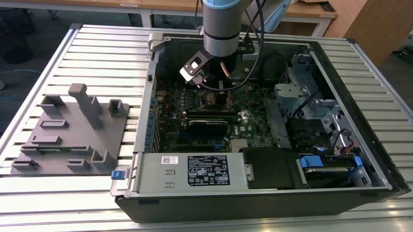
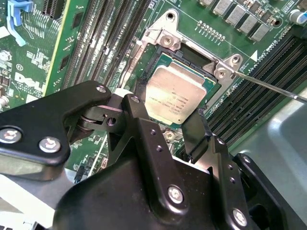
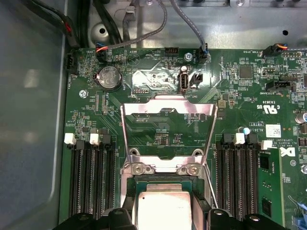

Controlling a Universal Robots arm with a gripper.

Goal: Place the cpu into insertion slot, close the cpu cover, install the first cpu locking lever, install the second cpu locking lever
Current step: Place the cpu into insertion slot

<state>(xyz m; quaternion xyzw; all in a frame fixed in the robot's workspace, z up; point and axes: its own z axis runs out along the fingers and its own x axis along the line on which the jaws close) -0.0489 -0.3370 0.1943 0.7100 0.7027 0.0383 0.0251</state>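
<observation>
The gripper (image 2: 166, 109) has its two black fingers (image 2: 135, 98) pressed against opposite edges of the single cpu (image 2: 178, 95), pinching it. The cpu lies flat with its metal top up. It is square, with no long axis, and sits squared to the one insertion slot (image 2: 194, 51), in or just over it. The one cpu cover (image 3: 168, 109) stands swung open past the slot's hinge edge. One thin lever rod (image 2: 268, 86) juts out free beside the slot. In the exterior view the arm (image 1: 223, 29) reaches into the far part of the open computer case (image 1: 361, 145).
</observation>
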